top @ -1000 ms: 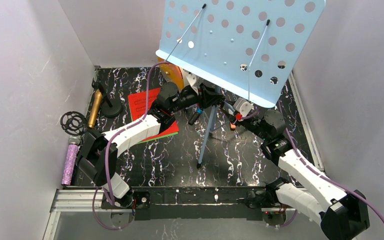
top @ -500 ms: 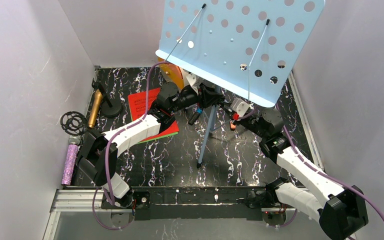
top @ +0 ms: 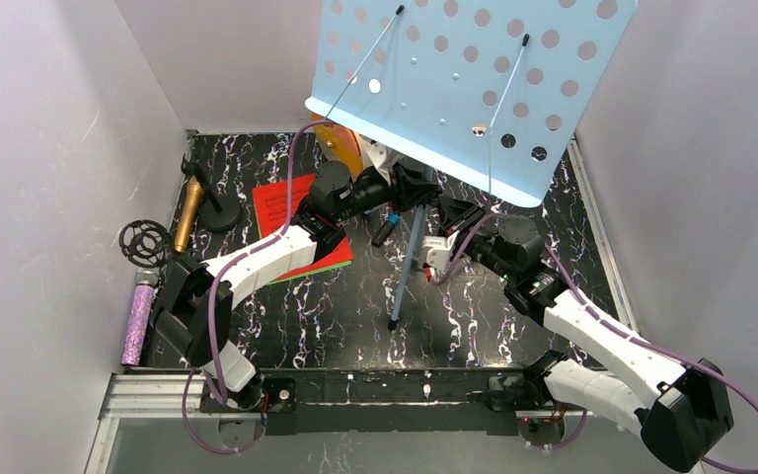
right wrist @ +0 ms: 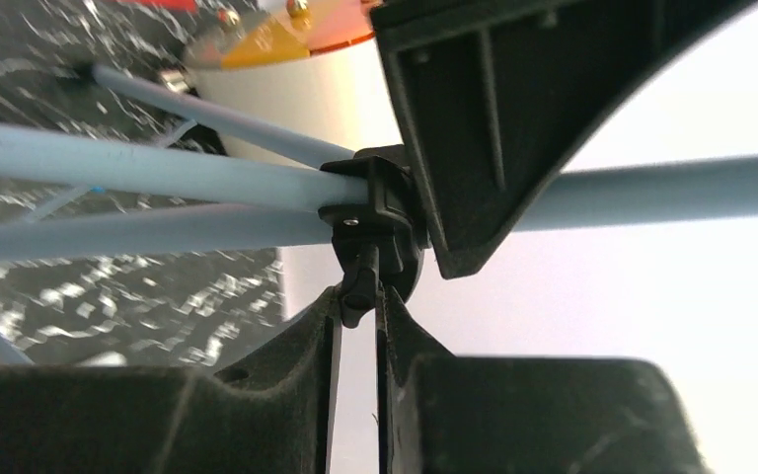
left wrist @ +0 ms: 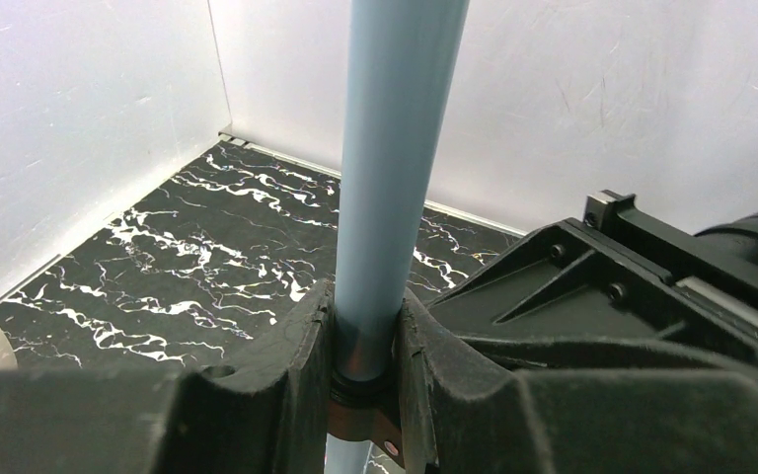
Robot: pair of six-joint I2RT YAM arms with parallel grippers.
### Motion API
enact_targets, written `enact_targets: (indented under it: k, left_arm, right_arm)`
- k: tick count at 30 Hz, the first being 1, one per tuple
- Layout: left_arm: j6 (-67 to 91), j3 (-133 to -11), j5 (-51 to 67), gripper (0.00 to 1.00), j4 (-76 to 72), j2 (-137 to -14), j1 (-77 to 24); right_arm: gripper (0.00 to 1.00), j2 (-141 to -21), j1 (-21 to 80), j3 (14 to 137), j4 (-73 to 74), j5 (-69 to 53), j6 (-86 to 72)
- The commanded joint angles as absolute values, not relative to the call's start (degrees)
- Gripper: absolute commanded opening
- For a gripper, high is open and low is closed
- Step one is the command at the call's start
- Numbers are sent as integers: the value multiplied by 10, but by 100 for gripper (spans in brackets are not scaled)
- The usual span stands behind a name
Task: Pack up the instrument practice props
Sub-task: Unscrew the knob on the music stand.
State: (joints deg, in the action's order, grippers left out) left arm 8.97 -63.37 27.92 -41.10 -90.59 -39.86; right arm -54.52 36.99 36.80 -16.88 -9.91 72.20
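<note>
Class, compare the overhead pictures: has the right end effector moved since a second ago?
Yes. The right end effector has turned at the black clamp of the pale-blue tripod.

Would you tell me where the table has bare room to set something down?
The table is bare along its near edge, around the sheet-music tripod's foot. Crowded: the left edge, with gold microphone, purple microphone and black tripods; the centre back, with red sheets and electric guitar.
</note>
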Motion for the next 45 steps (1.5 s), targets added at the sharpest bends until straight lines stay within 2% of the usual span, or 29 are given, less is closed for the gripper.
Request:
enact_targets:
  k: [1,4,7,10,14,18,20,27,31,36,45]
  left_arm:
    - [106,-611,282,0,-278,-939,-399]
    - [106,-611,280,0,-278,-939,-398]
    - [106,-612,280,0,-278,-939,-399]
    - [106,-611,281,0,-277,-938,-399]
    - [106,-612,280,0,-277,-938,-399]
    - [106,-611,280,0,-277,-936,-399]
    - [105,-611,279,0,-276,-936,-399]
    - [105,-611,279,0,-275,-937,-399]
    - [104,-611,279,0,-274,-935,-399]
    - [104,-612,279,0,-273,-935,-399]
    - [102,-612,278,0,-272,-933,-399]
  right_arm:
    - [2,-548,399,352,-217,-21,947]
    - [6,-545,403,352,-233,-23,919]
    - [20,-539,403,383,-204,-26,768]
    - [41,-528,403,411,-166,-34,604]
    - [53,-494,403,395,-185,-50,400]
    - [70,-462,403,362,-241,13,189]
    - [75,-457,403,359,-244,60,87]
    - [84,-478,403,380,-175,175,-284]
    - [85,-489,401,390,-147,211,-431]
    - [82,-513,391,397,-142,195,-519]
    - [67,-516,372,381,-198,167,-567]
